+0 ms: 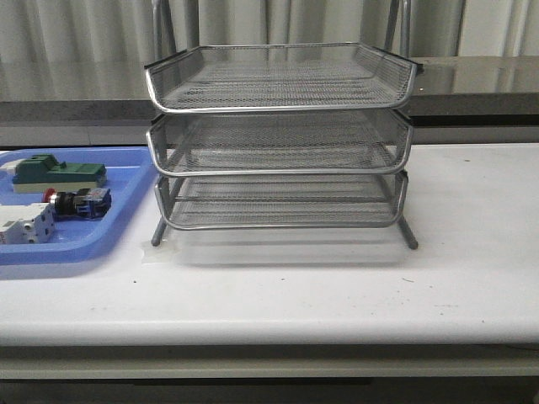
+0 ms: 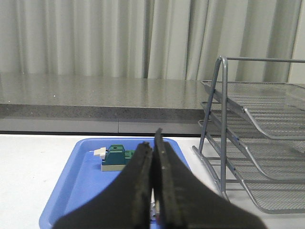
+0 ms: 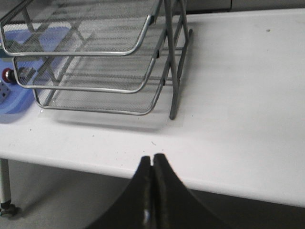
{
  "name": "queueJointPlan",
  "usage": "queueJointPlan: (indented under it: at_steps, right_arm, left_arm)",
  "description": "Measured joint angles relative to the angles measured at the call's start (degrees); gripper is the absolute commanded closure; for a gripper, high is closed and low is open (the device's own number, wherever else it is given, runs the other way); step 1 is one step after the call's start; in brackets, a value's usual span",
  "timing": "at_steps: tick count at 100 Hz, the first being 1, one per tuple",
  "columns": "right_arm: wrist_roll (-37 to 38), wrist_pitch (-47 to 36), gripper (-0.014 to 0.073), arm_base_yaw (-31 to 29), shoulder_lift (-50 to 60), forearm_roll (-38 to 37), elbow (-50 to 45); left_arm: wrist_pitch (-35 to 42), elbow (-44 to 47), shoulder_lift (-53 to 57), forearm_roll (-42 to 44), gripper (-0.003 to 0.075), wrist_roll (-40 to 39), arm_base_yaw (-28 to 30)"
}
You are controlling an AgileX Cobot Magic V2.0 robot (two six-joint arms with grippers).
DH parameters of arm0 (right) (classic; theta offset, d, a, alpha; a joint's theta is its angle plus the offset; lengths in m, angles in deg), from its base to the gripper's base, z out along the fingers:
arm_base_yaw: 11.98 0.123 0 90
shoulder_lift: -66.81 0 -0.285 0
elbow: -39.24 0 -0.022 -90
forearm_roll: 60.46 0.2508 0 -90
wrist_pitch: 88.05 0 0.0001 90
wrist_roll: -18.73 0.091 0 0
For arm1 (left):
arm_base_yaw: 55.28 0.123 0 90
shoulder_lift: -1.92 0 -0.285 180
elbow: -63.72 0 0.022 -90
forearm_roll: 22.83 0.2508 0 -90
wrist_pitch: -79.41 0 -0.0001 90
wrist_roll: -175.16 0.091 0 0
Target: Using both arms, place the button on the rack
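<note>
left gripper [image 2: 153, 157]: fingers pressed flat together, nothing between them. It hangs at the near end of the blue tray [image 2: 62, 191], facing down the tray's length, with the rack off to one side of it.

right gripper [image 3: 152, 164]: also closed up tight and empty. It sits out past the near edge of the white table [image 1: 337, 295], on the far side of the rack from the tray, so it's well apart from the tray and everything in it.

white block [image 1: 25, 225]: nearest thing in the tray, just in front of the button.

button [image 1: 77, 202]: lying on its side in the tray, red head pointing away from the rack, blue end pointing toward it. So its long axis runs crosswise, roughly parallel to the rack's front edge. The left wrist camera doesn't show it; my guess is the fingers are blocking it, which would put it just ahead of them.

green block [image 1: 57, 172]: further back in the tray, behind the button.

rack [image 1: 278, 139]: just beside the tray, three mesh tiers, all look empty.

who goes first: right arm for sure, it's the one already moving. I reckon the left one will need to open up and come down across the button's body.
</note>
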Motion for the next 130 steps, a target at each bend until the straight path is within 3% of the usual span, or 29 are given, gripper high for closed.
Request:
queueJointPlan:
  at_steps: [38,67,102,130]
  right_arm:
    - [0.00,0.36,0.0625,0.00,-11.65,10.08,2.31]
    - [0.00,-1.15,0.0234,0.00,-18.13,18.12,2.31]
    - [-0.53,-12.24,0.0227,0.12,-29.47,30.61,2.31]
    - [-10.43,-17.16,0.0227,1.02,-41.27,42.41,4.18]
  left_arm:
    - [0.00,0.00,0.00,0.00,0.0740,0.00,0.00]
    - [0.00,0.00,0.00,0.00,0.0740,0.00,0.00]
    - [0.00,0.00,0.00,0.00,0.0740,0.00,0.00]
    - [0.00,0.00,0.00,0.00,0.0740,0.00,0.00]
